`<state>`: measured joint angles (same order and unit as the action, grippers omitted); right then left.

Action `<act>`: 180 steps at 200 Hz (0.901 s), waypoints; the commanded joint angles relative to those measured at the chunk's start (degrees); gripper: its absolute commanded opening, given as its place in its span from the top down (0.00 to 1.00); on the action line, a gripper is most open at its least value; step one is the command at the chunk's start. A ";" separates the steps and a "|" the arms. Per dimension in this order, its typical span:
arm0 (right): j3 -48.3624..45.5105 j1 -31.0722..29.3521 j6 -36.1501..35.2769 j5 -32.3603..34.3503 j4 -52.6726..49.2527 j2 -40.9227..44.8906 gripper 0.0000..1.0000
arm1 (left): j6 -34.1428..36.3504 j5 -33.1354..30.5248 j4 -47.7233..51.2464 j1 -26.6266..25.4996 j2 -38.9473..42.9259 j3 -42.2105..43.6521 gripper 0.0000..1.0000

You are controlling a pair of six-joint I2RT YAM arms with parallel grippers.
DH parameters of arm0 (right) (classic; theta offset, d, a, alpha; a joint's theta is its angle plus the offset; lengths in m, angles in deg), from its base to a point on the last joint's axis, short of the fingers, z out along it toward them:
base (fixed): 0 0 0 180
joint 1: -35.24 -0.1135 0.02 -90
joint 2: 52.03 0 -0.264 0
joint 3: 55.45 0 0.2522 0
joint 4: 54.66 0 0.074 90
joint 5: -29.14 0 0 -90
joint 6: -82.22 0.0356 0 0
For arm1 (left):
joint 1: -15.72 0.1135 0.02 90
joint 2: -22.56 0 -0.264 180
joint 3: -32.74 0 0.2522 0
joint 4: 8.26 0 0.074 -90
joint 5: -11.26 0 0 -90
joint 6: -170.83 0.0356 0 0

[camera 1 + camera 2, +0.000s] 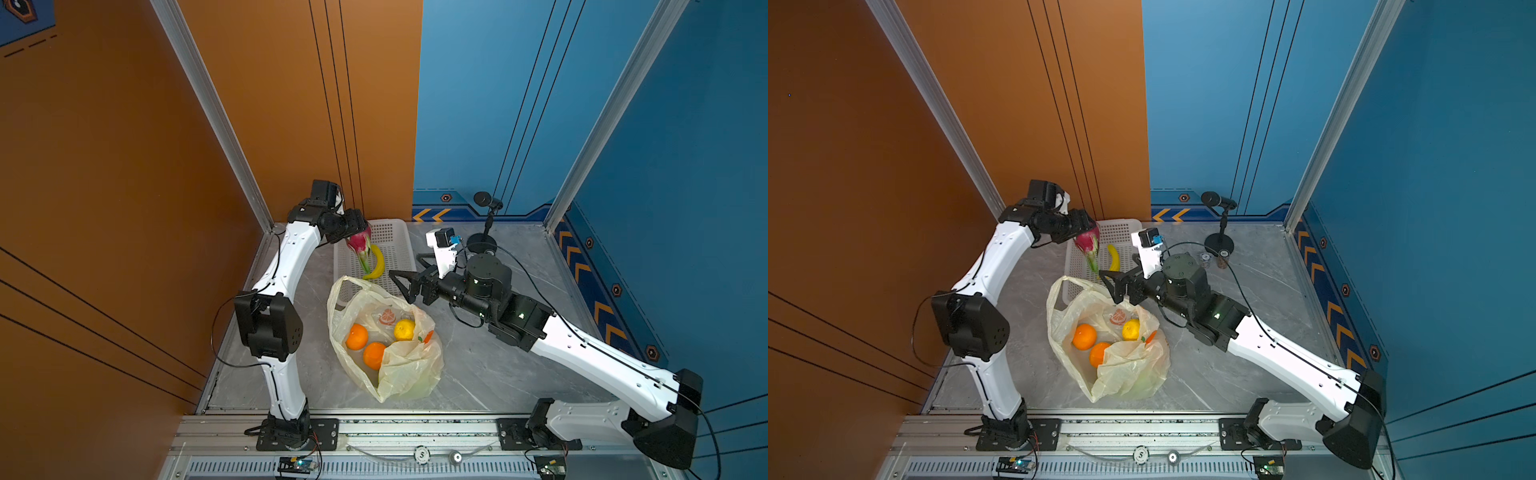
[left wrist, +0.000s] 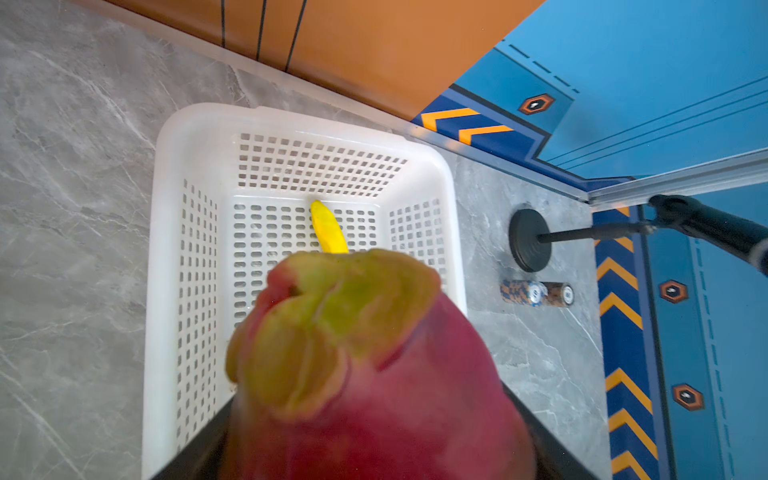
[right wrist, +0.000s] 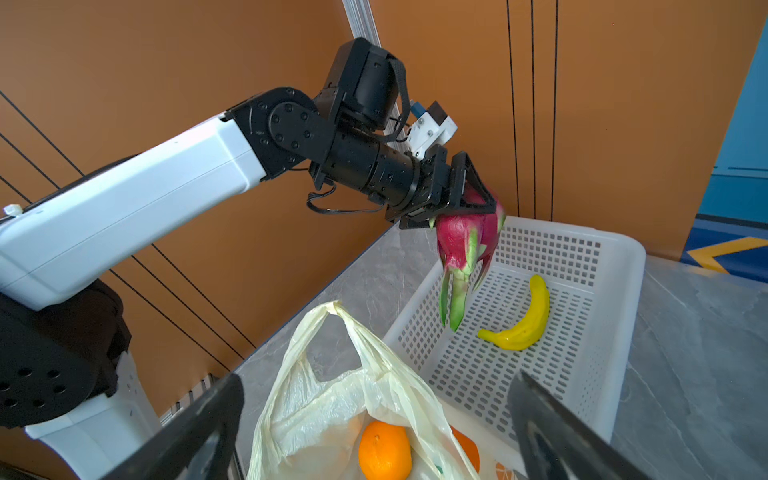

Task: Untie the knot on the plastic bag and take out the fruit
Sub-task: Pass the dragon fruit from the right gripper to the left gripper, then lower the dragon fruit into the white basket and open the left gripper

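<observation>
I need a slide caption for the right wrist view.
Left end effector holds a dragon fruit over the white basket containing a banana, beside the plastic bag.

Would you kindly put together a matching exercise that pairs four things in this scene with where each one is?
Things:
1. dragon fruit
2. banana
3. oranges
4. microphone stand

Places:
A. inside the open plastic bag
B. lying on the floor of the white basket
C. held in the left gripper over the basket
D. standing on the table near the back wall

Pairs: 1-C, 2-B, 3-A, 4-D
</observation>
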<state>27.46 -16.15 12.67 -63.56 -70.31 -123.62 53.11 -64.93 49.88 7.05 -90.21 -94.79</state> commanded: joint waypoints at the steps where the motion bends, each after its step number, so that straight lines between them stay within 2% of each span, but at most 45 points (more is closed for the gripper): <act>1: 2.87 0.16 1.37 1.29 -2.78 -0.93 0.00 | 1.86 -4.10 2.39 0.31 -4.51 -4.00 0.36; 70: 3.65 0.17 2.36 3.09 -3.99 -2.61 0.00 | 4.52 -8.08 7.71 -0.39 -21.72 -17.39 0.38; 138: 3.67 -0.06 5.36 4.24 -6.04 -3.51 0.00 | 5.27 -7.51 7.72 -0.52 -30.37 -20.27 0.38; 162: 4.04 -0.13 5.92 4.63 -6.92 -3.54 0.00 | 5.09 -6.88 7.80 -0.49 -32.48 -21.37 0.32; 180: 4.55 -0.08 5.70 4.63 -7.49 -3.48 0.00 | 4.81 -6.13 7.78 -0.61 -32.78 -22.38 0.19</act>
<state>30.14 -16.15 17.39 -60.55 -75.80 -126.94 57.46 -71.73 56.40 6.66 -120.42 -115.62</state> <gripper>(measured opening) 0.996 0.761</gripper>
